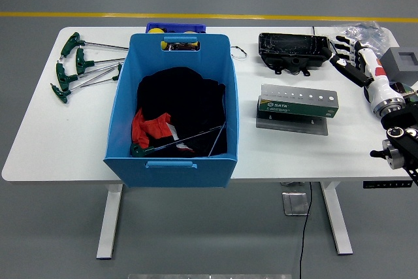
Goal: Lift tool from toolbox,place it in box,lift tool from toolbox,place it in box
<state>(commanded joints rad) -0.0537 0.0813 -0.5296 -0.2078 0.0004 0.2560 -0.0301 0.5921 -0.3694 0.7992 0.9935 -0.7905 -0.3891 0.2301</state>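
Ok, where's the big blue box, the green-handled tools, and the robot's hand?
Blue box (121,106), head view, on its left outer wall.
Green-handled tools (68,45), head view, on the topmost tool's green handle.
Right hand (356,63), head view, on the middle of the hand.

Bright, even overhead light, soft shadows under the table (52,142), sharp focus throughout.
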